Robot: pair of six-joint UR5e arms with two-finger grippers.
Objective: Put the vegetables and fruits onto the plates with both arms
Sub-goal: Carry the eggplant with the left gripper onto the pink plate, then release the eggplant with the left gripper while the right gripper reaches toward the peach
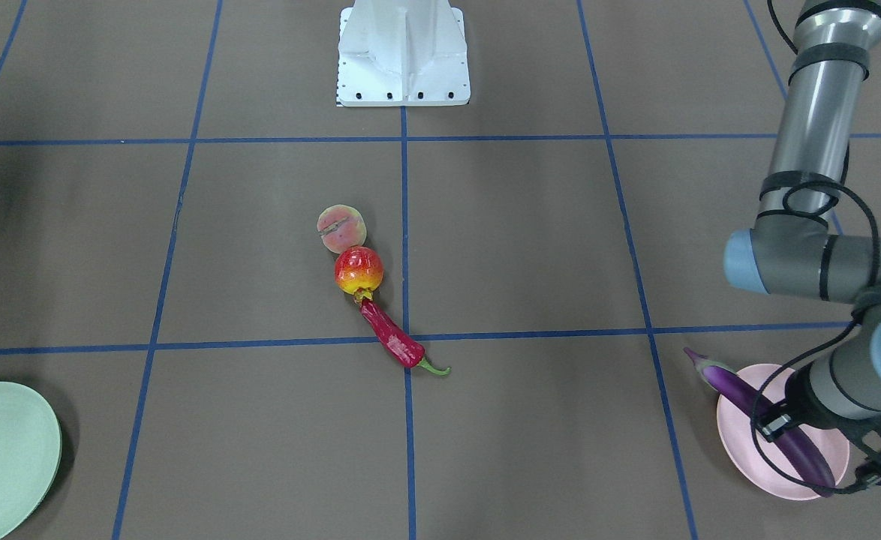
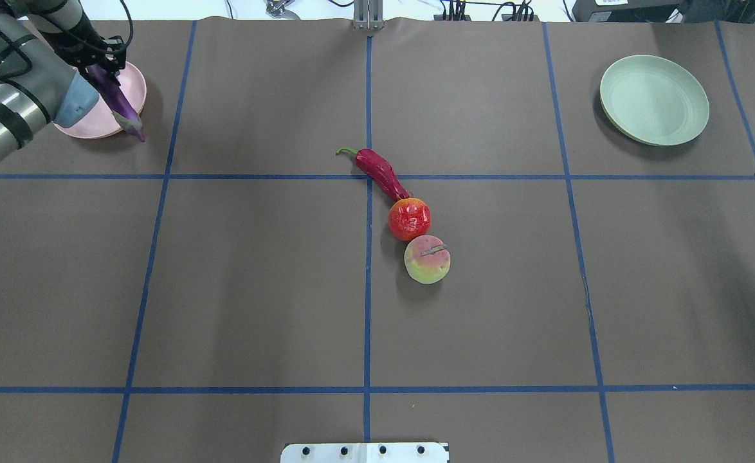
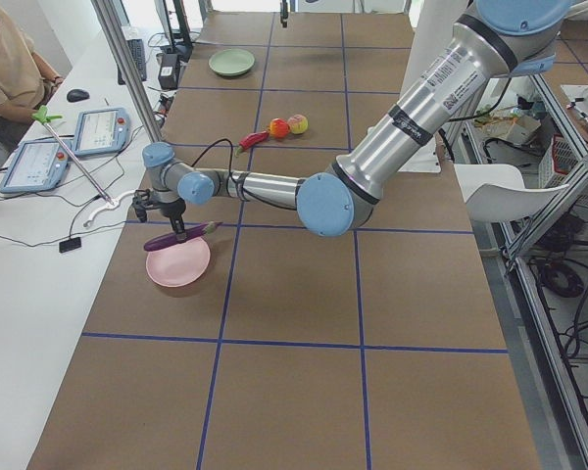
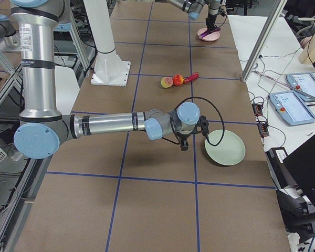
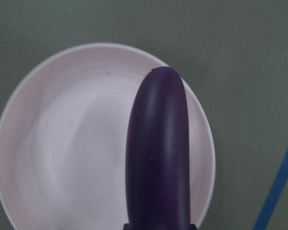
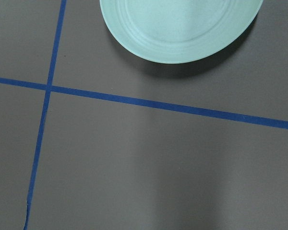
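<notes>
One vegetable is in the air! The left arm's black two-finger gripper (image 1: 774, 426) is clamped across the middle of the long, glossy purple eggplant (image 1: 733, 390), carrying it level over the pale pink round matte plate (image 1: 741, 457). From the side it looks to hang just above the dish, not resting on it. The capped end pokes out past the rim. So the placing step is on, and the call now is a gentle drop and a release. That skin is slick and rounded, so it may well roll once freed.

Out to mid-table: the wrinkly dark red chili pepper (image 1: 392, 341) with its green stem, the shiny red-and-yellow round fruit (image 1: 359, 271) and the pale creased peach (image 1: 341, 228) lie in a line, each touching the next, on the brown tabletop (image 1: 530, 247) gridded with blue tape.

Far side: the right arm's gripper (image 4: 185, 144) hovers beside the pale mint green plate (image 1: 5, 450), carrying nothing I can see. Jaws apart or together? Cannot tell.
</notes>
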